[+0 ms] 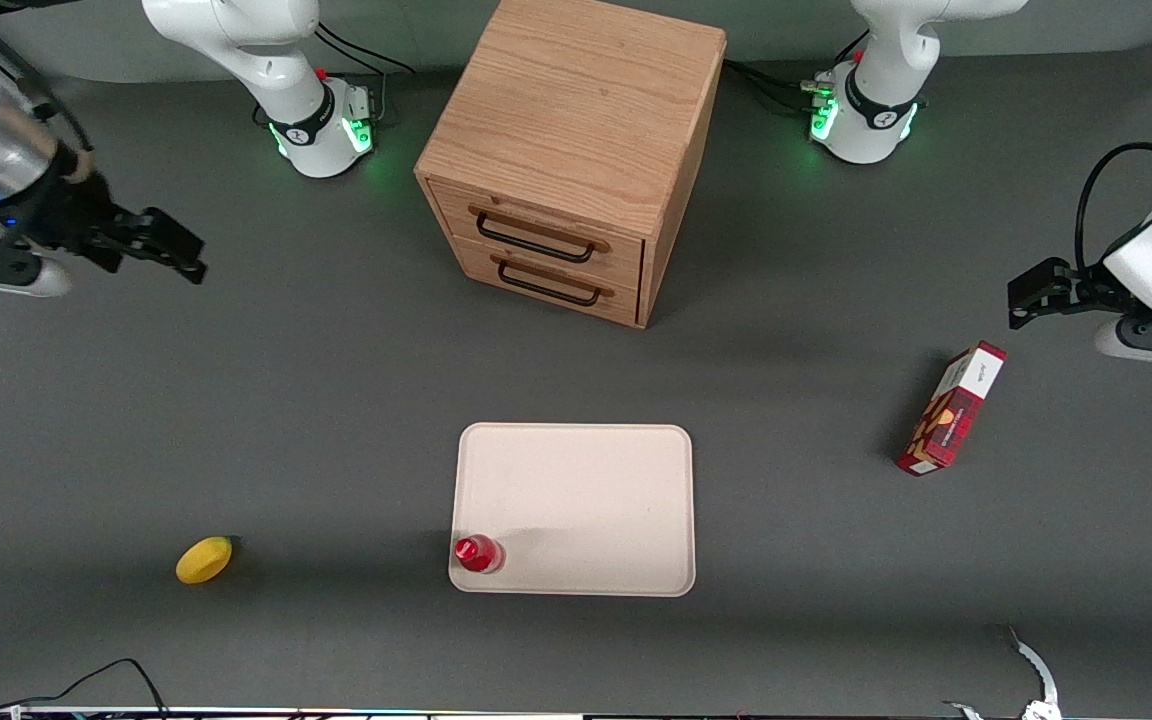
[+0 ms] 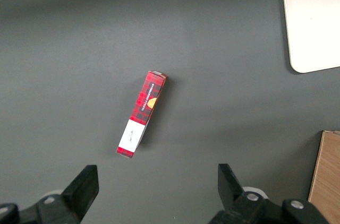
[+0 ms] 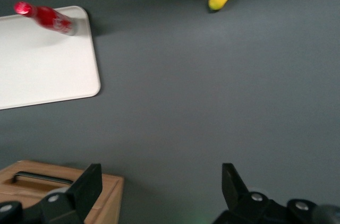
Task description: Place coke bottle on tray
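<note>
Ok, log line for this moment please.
coke bottle: upright on tray, corner nearest camera | gripper: open, empty, raised at working arm's end | task: looks done

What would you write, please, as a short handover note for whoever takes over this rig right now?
Gripper: open and empty, raised above the bare table toward the working arm's end, well clear of the tray.
Coke bottle: standing upright on the tray, in the corner nearest the front camera on the working arm's side, close to the rim.
Done: the bottle is on the tray and released.
Left: nothing visible for the placement; perhaps only park the arm.
Untouched: yellow fruit, snack box, wooden drawer cabinet.
</note>
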Motion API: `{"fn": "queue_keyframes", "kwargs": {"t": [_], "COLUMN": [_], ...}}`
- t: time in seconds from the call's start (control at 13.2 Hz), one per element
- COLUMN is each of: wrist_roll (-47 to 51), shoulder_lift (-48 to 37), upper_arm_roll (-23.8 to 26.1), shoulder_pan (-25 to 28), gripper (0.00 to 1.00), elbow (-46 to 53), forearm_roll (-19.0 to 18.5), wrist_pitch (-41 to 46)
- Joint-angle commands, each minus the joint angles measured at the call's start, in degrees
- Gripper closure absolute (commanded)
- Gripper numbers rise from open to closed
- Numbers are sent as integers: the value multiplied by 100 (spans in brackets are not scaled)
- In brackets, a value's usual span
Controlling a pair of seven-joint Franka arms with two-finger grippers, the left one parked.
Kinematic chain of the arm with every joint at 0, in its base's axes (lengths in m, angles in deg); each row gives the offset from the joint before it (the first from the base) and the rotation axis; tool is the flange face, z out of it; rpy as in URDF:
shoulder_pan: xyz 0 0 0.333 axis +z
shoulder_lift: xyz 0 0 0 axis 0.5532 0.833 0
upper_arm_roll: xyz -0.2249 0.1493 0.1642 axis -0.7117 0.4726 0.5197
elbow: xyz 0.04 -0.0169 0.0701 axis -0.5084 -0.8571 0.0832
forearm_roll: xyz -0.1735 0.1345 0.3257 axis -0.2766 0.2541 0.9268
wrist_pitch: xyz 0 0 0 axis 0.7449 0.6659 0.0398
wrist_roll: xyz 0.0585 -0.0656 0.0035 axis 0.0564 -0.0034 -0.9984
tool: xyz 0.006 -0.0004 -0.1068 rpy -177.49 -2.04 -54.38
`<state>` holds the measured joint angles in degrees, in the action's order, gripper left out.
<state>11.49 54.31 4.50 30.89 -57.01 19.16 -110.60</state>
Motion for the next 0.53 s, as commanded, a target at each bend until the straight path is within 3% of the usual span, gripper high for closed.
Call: {"fn": "queue_keyframes", "kwargs": {"t": [0.0, 0.15, 0.46], "wrist_roll": [-430, -623, -431], "shoulder_lift": [-1221, -1189, -960], "upper_arm_roll": [-245, -262, -306], "shoulder_pan": [24, 32, 24], "gripper": [0, 0, 0], "elbow": [-2449, -2544, -1894], "forearm_roll": [165, 165, 279], "wrist_pitch": [-1587, -1672, -1013]}}
